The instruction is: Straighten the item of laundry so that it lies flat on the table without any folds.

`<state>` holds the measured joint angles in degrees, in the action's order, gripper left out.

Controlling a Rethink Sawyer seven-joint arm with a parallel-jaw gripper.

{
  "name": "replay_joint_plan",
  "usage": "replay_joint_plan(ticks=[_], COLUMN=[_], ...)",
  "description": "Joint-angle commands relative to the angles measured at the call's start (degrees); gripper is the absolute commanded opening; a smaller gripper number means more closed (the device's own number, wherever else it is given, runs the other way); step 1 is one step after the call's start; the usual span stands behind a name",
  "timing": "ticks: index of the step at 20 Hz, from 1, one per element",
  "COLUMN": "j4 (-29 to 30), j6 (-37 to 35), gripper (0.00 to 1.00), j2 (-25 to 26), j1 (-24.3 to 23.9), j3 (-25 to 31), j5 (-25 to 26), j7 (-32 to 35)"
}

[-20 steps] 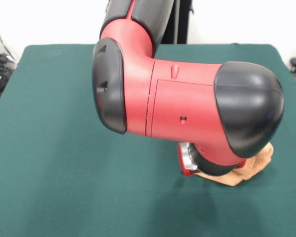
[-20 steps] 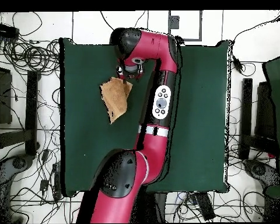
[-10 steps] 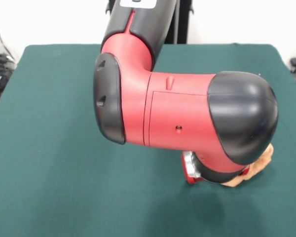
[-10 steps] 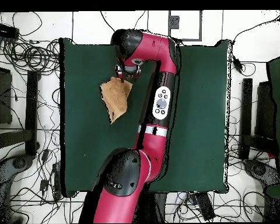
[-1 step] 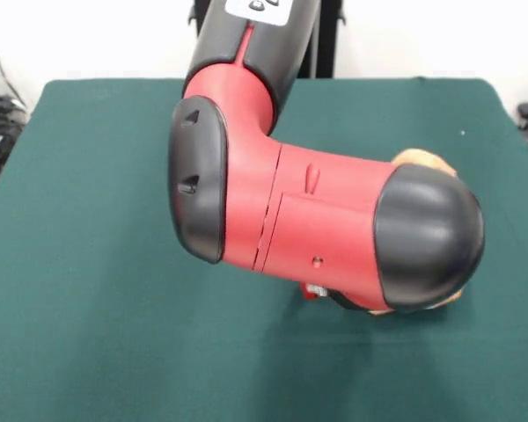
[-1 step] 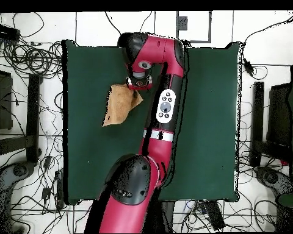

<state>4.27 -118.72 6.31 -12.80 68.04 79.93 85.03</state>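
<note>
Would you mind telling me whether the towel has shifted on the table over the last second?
Yes. In the overhead view the tan towel has swung round: its low tip moved towards the green table's left edge.

front: facing me from above the table, looking down at a slant, my arm (image 5: 317,229) filling it | overhead: looking straight down from high up | both sharing: table (image 6: 204,122), towel (image 6: 121,105)

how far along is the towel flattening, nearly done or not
Not nearly done. The towel lies on the green table as an irregular, partly folded shape. In hand: the tool sits over its corner, grip hidden by the arm. Left: spreading it flat with no folds.
</note>
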Motion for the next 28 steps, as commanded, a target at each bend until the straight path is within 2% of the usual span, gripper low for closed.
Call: replay_joint_plan(ticks=[1,4,6,9,16,22,23,28], j4=[5.32,5.29,5.38,5.52,7.05,6.89,6.87,6.92], j6=[-3.81,11.83,17.52,21.36,28.98,26.23,25.53,25.38], gripper=[1.00,1.00,1.00,1.00,1.00,1.00,0.00,0.00], j2=[4.26,6.41,7.26,7.68,7.92,7.69,7.63,7.72], j1=[-0.73,-1.66,-2.05,-2.41,-2.99,-2.89,-2.87,-3.00], j3=[10.02,12.63,13.86,14.75,12.89,12.91,12.89,13.16], j5=[11.04,7.75,6.83,5.88,-0.99,-0.20,0.03,-0.08], j7=[-2.68,-1.93,-2.05,-1.58,-0.13,-1.61,-1.78,-2.64])
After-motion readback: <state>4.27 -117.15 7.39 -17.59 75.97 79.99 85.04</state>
